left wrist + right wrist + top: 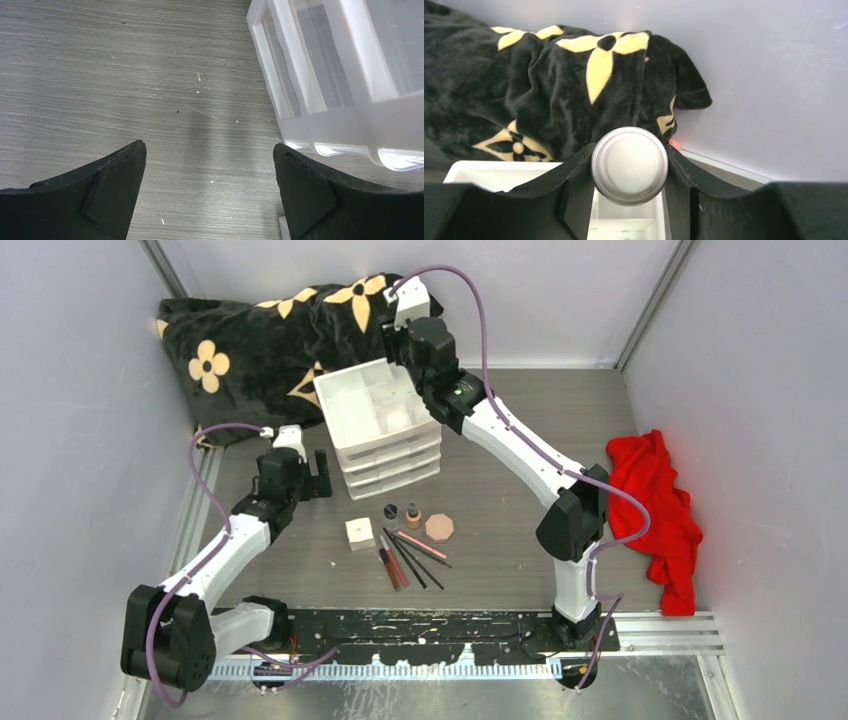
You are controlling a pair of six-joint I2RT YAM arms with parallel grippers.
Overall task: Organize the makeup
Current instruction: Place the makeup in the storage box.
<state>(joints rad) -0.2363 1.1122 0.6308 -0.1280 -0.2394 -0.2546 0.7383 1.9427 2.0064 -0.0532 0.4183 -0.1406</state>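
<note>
Makeup cluster (405, 540) lies loose on the grey wood-grain table (500, 550), just in front of the white plastic three-drawer unit (392, 455). Contents:
- white square box (360, 533), at the left end
- small dark-topped container (391, 512), just beside the tan dark-capped bottle (412, 515)
- pink octagonal compact (439, 528), at the right end
- red and pink tubes (392, 567) and thin black pencils (418, 565), fanned out side by side; cannot tell which ones touch

Right gripper (629, 167): fingers pinched on either side of a round white bottle with a silver rim (629, 172), seen end-on in the wrist view. It is held over the open divided tray on top of the drawer unit, toward the far edge. Cannot tell whether the bottle touches the tray. The black plush blanket with tan flower pattern (250, 350) is bunched against the back wall behind it.

Left gripper (209, 152): fingers spread wide, only table surface between them, over the table just left of the drawer unit's front.

Crumpled red cloth (655, 505) lies at the right side of the table, well apart from the cluster.
</note>
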